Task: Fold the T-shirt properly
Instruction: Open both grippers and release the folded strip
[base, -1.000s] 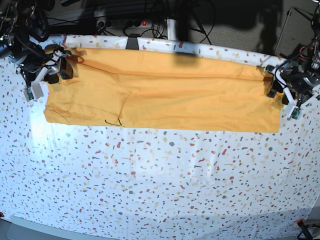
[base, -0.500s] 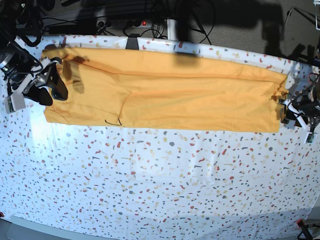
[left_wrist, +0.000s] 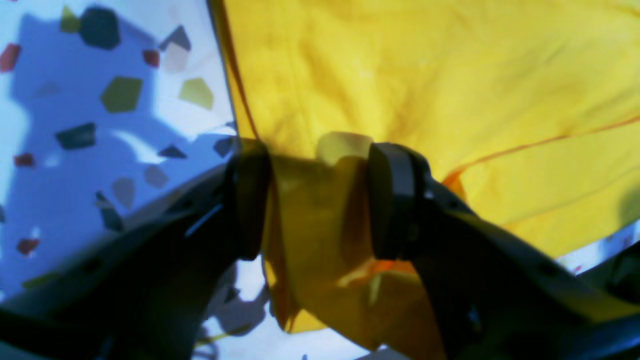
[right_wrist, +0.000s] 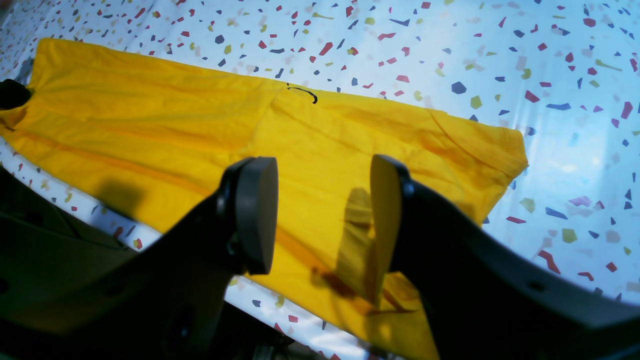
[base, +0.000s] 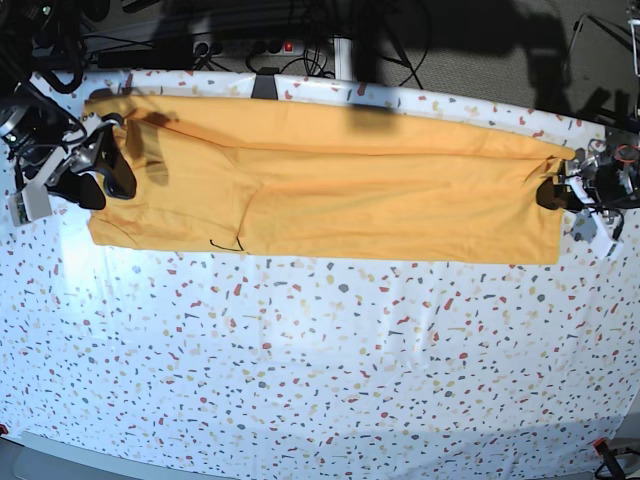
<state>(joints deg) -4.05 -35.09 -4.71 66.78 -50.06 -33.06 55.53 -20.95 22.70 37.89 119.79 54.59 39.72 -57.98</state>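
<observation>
Well, the terrazzo-patterned table (base: 320, 380) fills most of the base view, bare across its whole lower half. The T-shirt (base: 330, 195) lies as a long band across the upper part, its long axis running left to right, already folded lengthwise. At the frame's right edge the left gripper (base: 552, 194) has its jaws spread above the cloth's end, no fabric between them yet (as far as I can judge). At the upper left the right gripper (base: 108, 172) hangs with jaws apart over the other end, holding nothing. Each arm is nearest its own end; any fold would swing toward the open middle.
</observation>
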